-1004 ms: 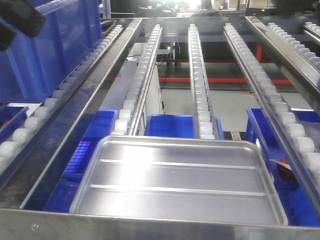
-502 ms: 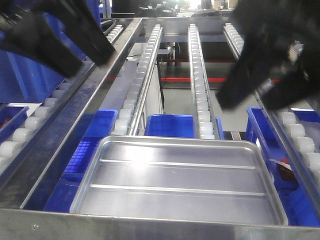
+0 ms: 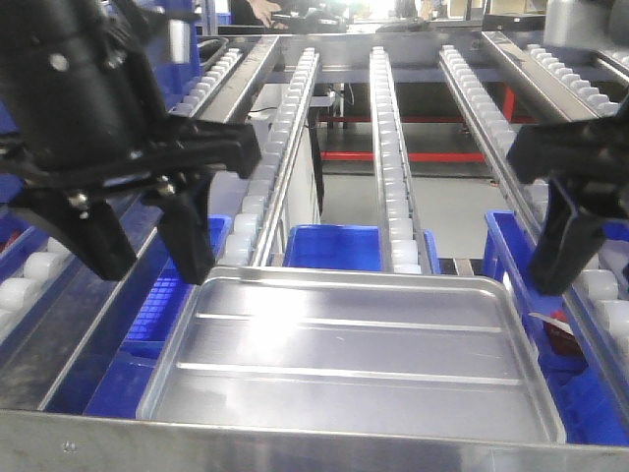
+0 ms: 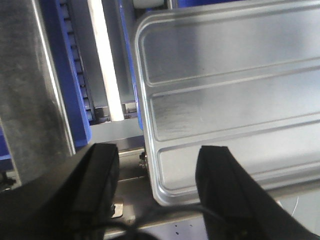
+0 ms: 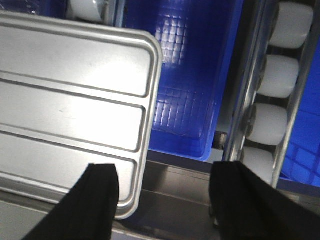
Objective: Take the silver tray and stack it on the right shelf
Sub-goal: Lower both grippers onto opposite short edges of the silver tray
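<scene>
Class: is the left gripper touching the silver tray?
Cannot tell. Left wrist view: the open left gripper straddles the silver tray rim; finger height above it is unclear.

I am in a factory: long steel roller racks [image 3: 389, 147] stand here, with blue bins [image 3: 331, 248] under them.

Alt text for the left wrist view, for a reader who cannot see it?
The left pincer, open, hangs over the near corner of the silver tray, one finger over the tray floor and the other outside its rim.
</scene>
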